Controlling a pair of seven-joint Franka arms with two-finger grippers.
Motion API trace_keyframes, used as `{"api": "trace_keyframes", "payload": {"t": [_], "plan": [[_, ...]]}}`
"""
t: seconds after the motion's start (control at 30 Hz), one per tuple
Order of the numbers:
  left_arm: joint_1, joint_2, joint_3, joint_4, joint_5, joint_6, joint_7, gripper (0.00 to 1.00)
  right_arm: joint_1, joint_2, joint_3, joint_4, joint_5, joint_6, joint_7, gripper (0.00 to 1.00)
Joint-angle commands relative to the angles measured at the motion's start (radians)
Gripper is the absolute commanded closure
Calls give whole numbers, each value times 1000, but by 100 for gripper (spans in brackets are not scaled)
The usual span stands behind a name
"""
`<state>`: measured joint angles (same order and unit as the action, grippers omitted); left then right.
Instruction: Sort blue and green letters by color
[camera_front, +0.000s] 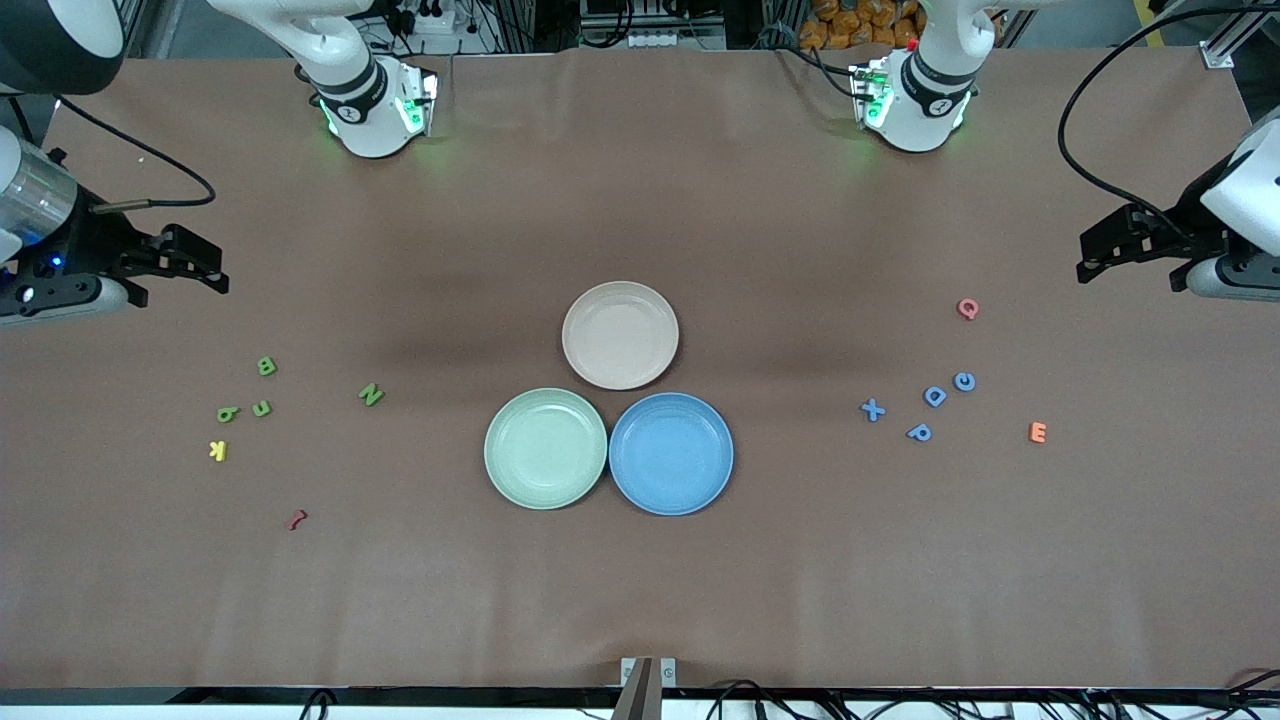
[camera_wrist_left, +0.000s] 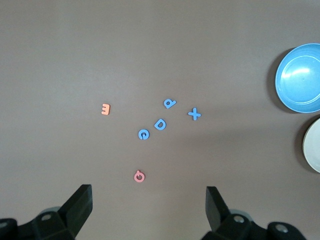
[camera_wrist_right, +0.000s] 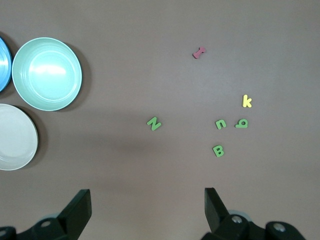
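Observation:
Four blue letters lie together toward the left arm's end of the table: X (camera_front: 872, 410), P (camera_front: 919, 432), D (camera_front: 935, 396) and C (camera_front: 964, 381). Four green letters lie toward the right arm's end: B (camera_front: 266, 366), N (camera_front: 371, 394) and two smaller ones (camera_front: 262, 408) (camera_front: 227, 414). My left gripper (camera_front: 1086, 258) hangs open and empty above the table, with the blue D (camera_wrist_left: 160, 124) in its wrist view. My right gripper (camera_front: 218, 270) hangs open and empty too, with the green N (camera_wrist_right: 154, 123) and B (camera_wrist_right: 218, 150) in its wrist view.
Three empty plates touch at mid-table: green (camera_front: 545, 448), blue (camera_front: 671, 453) and beige (camera_front: 620, 335), the beige farthest from the front camera. A pink Q (camera_front: 967, 308) and orange E (camera_front: 1038, 432) lie by the blue letters. A yellow K (camera_front: 218, 450) and dark red piece (camera_front: 296, 519) lie by the green ones.

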<state>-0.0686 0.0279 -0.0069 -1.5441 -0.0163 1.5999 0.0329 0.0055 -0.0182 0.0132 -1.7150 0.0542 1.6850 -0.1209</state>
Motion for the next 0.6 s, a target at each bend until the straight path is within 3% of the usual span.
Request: {"api": "trace_keyframes", "payload": {"t": [0.0, 0.57], "plan": [[-2, 3, -2, 10, 9, 2, -21, 0, -10, -5, 5, 5, 3, -24, 50, 0], [-8, 78, -4, 10, 21, 54, -21, 0, -5, -5, 10, 6, -45, -22, 58, 0]]}}
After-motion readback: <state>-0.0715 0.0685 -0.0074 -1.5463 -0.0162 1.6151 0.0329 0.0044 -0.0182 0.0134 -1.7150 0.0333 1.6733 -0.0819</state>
